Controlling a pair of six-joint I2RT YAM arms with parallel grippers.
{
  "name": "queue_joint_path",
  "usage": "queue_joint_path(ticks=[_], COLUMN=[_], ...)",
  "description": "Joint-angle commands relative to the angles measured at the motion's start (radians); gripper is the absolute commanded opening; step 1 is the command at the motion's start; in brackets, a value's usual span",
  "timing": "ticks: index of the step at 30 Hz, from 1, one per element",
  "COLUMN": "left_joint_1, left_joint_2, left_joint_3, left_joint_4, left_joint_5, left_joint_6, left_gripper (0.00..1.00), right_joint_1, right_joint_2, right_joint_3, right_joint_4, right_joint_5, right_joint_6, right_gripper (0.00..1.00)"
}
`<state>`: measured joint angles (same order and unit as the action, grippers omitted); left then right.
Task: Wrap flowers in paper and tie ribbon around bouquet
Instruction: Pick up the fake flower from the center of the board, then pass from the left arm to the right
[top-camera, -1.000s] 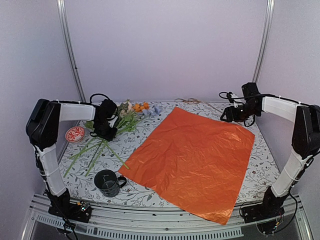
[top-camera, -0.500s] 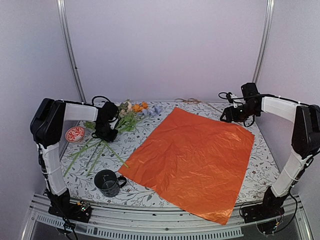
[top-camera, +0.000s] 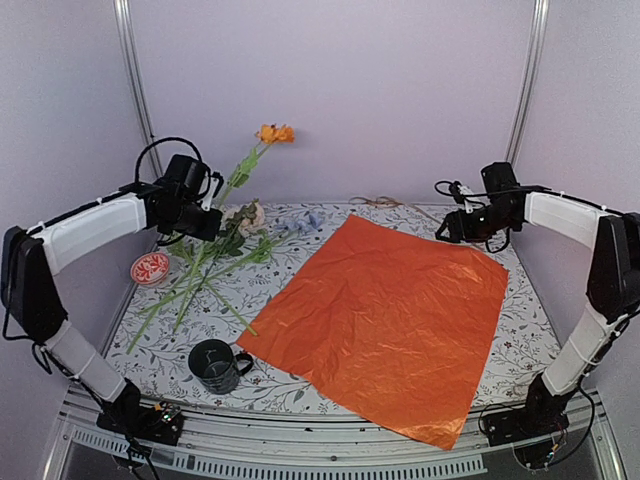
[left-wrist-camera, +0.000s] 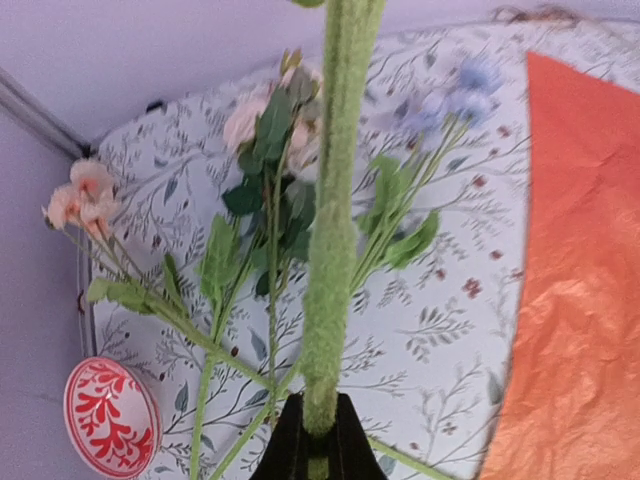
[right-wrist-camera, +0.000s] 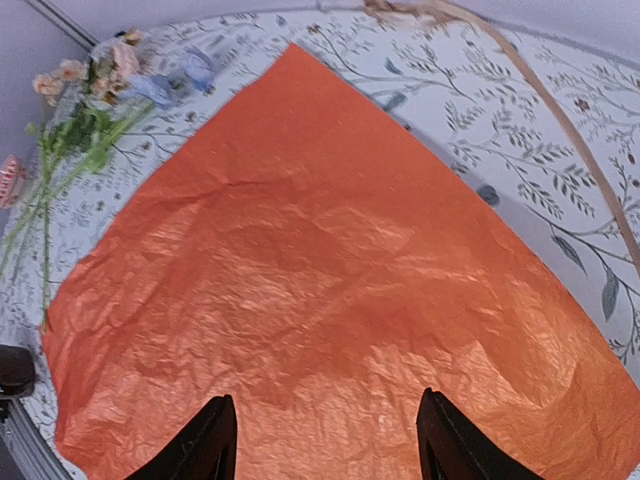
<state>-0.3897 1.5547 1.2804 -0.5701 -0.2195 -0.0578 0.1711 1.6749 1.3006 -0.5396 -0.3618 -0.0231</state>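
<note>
The left fingers (left-wrist-camera: 287, 452) are shut tight on the fuzzy green stem (left-wrist-camera: 328, 200) of one orange flower (top-camera: 272, 133). They pinch it around the middle, so the stem slants up and away from them and the orange head hangs high in front of the back wall, well above the bench (top-camera: 530, 330). Under this held stem the rest of the flowers (top-camera: 232, 240) lie flat on the leaf-printed cloth at the far left of the bench. Their peach, white and pale blue heads point toward the back, and their long green stems fan out toward the near left edge. Just left of those stems sits a small round red-and-white patterned disc (top-camera: 150, 268). Nearer the front a dark mug (top-camera: 214, 366) stands upright, close to the paper's left corner

The right fingers (right-wrist-camera: 212, 445) stand apart with nothing between them, hovering over the far right edge of the paper (top-camera: 385, 310). The paper lies spread out and crinkled in the middle of the bench, orange-red side up. It is turned like a diamond, with one corner toward the back and one reaching the near edge. The pale blue heads lie near its far left edge but apart from it. The ribbon (top-camera: 385, 203) lies loose on the cloth at the back of the bench, just beyond the paper's far corner, with one thin tan strand trailing toward the right side
</note>
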Motion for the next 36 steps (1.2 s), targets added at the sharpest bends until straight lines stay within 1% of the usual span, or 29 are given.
queue_joint_path(ticks=[1,2,3,5,6,8,9,11,14,18,21,22,23,24,27,28,29,30,31,32,33,36], left_joint_1=[-0.145,-0.175,-0.214,-0.294,-0.344,-0.396,-0.412,-0.429,-0.45,-0.484,-0.502,-0.506,-0.509,-0.512,-0.52,-0.522,-0.522,-0.522,-0.52,-0.521,-0.519,-0.498], left_joint_2=[-0.201,-0.239,-0.268,-0.313,-0.331,-0.344,-0.346,-0.335,-0.304,-0.289,-0.262,-0.254,-0.249,-0.247,-0.246,-0.248,-0.249,-0.249,-0.251,-0.254,-0.26,-0.28], left_joint_3=[-0.029,-0.035,-0.041,-0.074,-0.104,-0.142,-0.153,-0.159,-0.147,-0.163,-0.152,-0.149,-0.148,-0.147,-0.146,-0.145,-0.145,-0.145,-0.146,-0.147,-0.151,-0.176], left_joint_4=[0.225,0.279,0.342,0.491,0.597,0.741,0.794,0.858,0.879,0.891,0.87,0.867,0.869,0.872,0.869,0.861,0.848,0.829,0.806,0.778,0.752,0.683], left_joint_5=[0.136,0.218,0.28,0.375,0.425,0.491,0.523,0.587,0.646,0.664,0.657,0.661,0.662,0.666,0.671,0.665,0.648,0.619,0.575,0.528,0.476,0.365], left_joint_6=[-0.016,-0.024,-0.033,-0.049,-0.059,-0.086,-0.1,-0.127,-0.149,-0.147,-0.146,-0.146,-0.148,-0.148,-0.148,-0.151,-0.157,-0.166,-0.171,-0.174,-0.173,-0.173], left_gripper=[0.0,0.0,0.0,0.0,0.0,0.0,0.0,0.0,0.0,0.0,0.0,0.0,0.0,0.0,0.0,0.0,0.06,0.39,0.66,0.85,0.97,0.99], right_joint_1=[0.09,0.135,0.191,0.316,0.375,0.5,0.532,0.588,0.639,0.652,0.671,0.676,0.679,0.679,0.68,0.679,0.677,0.673,0.666,0.648,0.63,0.553], right_joint_2=[-0.163,-0.197,-0.235,-0.263,-0.259,-0.221,-0.195,-0.136,-0.073,-0.049,-0.022,-0.013,-0.007,-0.006,-0.022,-0.036,-0.052,-0.068,-0.08,-0.087,-0.095,-0.093], right_joint_3=[-0.001,-0.021,-0.045,-0.08,-0.083,-0.052,-0.023,0.058,0.134,0.167,0.188,0.198,0.202,0.201,0.182,0.17,0.156,0.149,0.15,0.158,0.173,0.216], right_joint_4=[0.215,0.317,0.48,0.737,0.85,0.98,1.02,1.046,1.04,1.043,1.042,1.04,1.04,1.04,1.036,1.032,1.022,1.0,0.954,0.897,0.788,0.478], right_joint_5=[-0.274,-0.333,-0.382,-0.434,-0.447,-0.454,-0.454,-0.472,-0.452,-0.411,-0.416,-0.418,-0.414,-0.402,-0.366,-0.344,-0.317,-0.287,-0.255,-0.226,-0.192,-0.062], right_joint_6=[0.101,0.138,0.169,0.262,0.302,0.35,0.365,0.406,0.406,0.418,0.414,0.415,0.418,0.425,0.435,0.436,0.437,0.437,0.439,0.445,0.452,0.537], right_gripper=[0.63,0.63,0.63,0.65,0.68,0.71,0.73,0.78,0.85,0.84,0.81,0.78,0.68,0.53,0.04,0.0,0.0,0.0,0.0,0.0,0.0,0.0])
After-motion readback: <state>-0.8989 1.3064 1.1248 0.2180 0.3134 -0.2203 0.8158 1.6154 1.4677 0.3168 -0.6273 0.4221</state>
